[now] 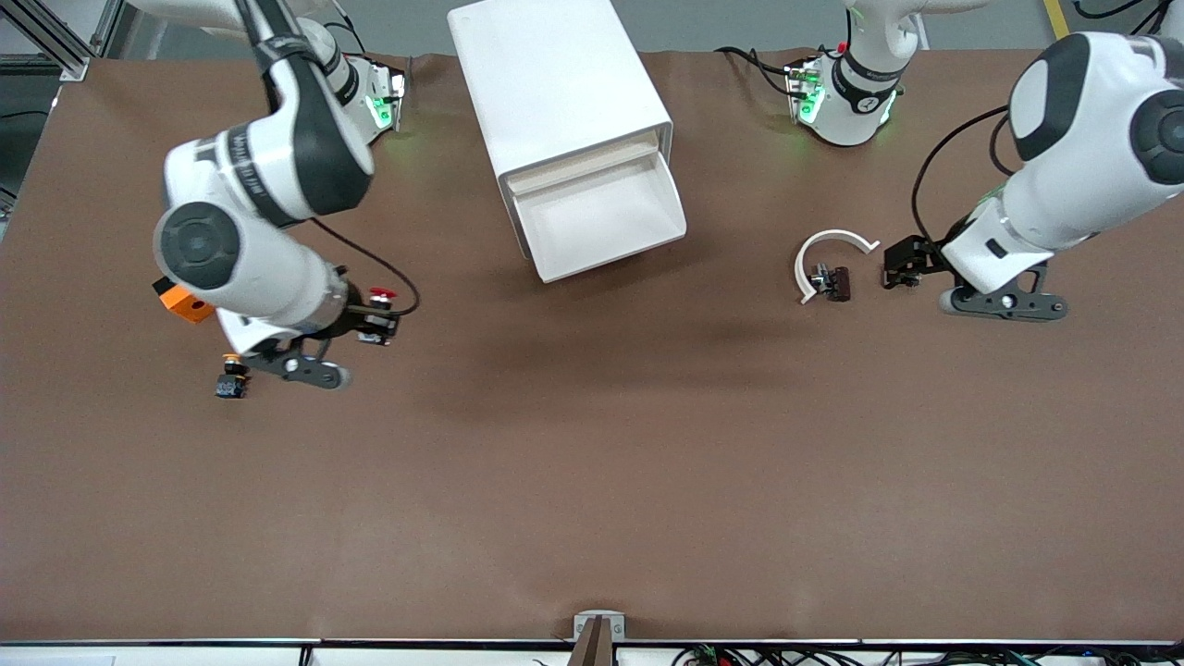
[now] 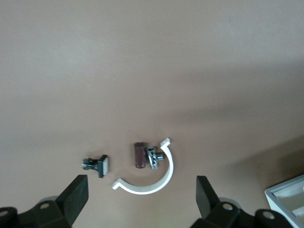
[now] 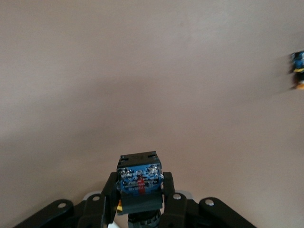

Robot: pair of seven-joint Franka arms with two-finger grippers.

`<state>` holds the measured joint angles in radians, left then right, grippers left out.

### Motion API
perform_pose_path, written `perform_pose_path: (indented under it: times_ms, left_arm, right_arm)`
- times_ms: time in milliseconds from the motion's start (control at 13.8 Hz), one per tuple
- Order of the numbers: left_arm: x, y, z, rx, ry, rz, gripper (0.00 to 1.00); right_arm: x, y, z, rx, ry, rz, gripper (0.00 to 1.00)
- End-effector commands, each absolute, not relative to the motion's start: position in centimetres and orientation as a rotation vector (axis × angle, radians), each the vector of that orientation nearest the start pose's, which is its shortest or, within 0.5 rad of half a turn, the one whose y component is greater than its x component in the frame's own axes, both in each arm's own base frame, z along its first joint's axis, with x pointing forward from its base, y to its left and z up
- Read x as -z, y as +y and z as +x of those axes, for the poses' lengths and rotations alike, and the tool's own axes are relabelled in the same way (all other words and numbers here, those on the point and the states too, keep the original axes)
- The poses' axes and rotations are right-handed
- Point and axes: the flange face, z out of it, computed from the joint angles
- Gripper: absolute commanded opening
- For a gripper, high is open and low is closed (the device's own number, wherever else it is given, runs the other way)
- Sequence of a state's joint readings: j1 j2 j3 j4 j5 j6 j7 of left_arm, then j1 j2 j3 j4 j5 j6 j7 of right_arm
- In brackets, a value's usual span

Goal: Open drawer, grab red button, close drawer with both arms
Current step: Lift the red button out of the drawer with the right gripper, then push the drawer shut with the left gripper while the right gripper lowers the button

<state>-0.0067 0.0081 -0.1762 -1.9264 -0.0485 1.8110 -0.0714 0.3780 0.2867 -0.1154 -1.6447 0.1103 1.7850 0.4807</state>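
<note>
The drawer (image 1: 601, 220), the uppermost one of the white cabinet (image 1: 555, 83), stands pulled out with its white tray showing nothing inside. My right gripper (image 1: 377, 322) (image 3: 140, 190) is shut on the button (image 1: 380, 296); its red cap shows in the front view, and its blue-and-black body (image 3: 139, 179) sits between the fingers. It hangs over the table toward the right arm's end. My left gripper (image 1: 895, 265) (image 2: 141, 197) is open, high over the table at the left arm's end, beside a white curved piece (image 1: 830, 252).
A yellow-capped button (image 1: 231, 377) (image 3: 298, 70) and an orange cube (image 1: 185, 303) lie by the right arm. By the white curved piece (image 2: 152, 183) lie a brown cylinder (image 2: 139, 155) and a small black switch (image 2: 97, 165). The cabinet's corner (image 2: 287, 199) shows in the left wrist view.
</note>
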Motion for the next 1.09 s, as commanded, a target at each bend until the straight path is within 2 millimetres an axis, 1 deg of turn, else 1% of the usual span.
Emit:
perform_pose_path:
  times_ms: [0,72,217,290,435,507,579,724,869,1014]
  left_arm:
    - [-45.0,-15.2,53.1,-0.233,0.128,-3.148,1.0]
    - [-44.1,-17.0,52.8,-0.242,0.11,-3.147,1.0]
    - [-42.7,-20.3,52.3,-0.237,0.058,-3.148,1.0]
    - [-42.0,-21.7,52.1,-0.232,0.041,-3.152,1.0]
    - [-40.7,-25.2,51.3,-0.226,-0.007,-3.16,1.0]
    - [-40.1,-27.1,50.7,-0.225,-0.025,-3.163,1.0]
    - [-39.4,-28.7,50.2,-0.225,-0.049,-3.168,1.0]
    - [-37.2,-31.8,49.3,-0.217,-0.122,-3.167,1.0]
    - [-35.0,-34.6,48.5,-0.195,-0.208,-3.147,1.0]
    - [-33.7,-35.5,48.7,-0.173,-0.306,-3.159,1.0]
  right_arm:
    - [-41.0,13.8,58.9,-0.2,0.318,-3.12,0.0]
    - [-39.2,11.7,58.7,-0.155,0.283,-3.135,0.0]
    - [-37.2,8.2,58.6,-0.09,0.244,-3.131,0.0]
    - [-36.3,7.1,58.8,-0.07,0.237,-3.13,0.0]
    - [-34.8,5.7,58.7,0.006,0.218,-3.134,0.0]
    - [-33.8,4.4,58.8,0.06,0.199,-3.137,0.0]
    - [-32.3,3.3,58.7,0.085,0.189,-3.138,0.0]
    - [-29.5,1.9,58.7,0.077,0.163,-3.148,0.0]
    - [-27.1,1.6,58.6,0.039,0.152,-3.161,0.0]
    - [-25.4,1.4,58.6,0.022,0.125,-3.183,0.0]
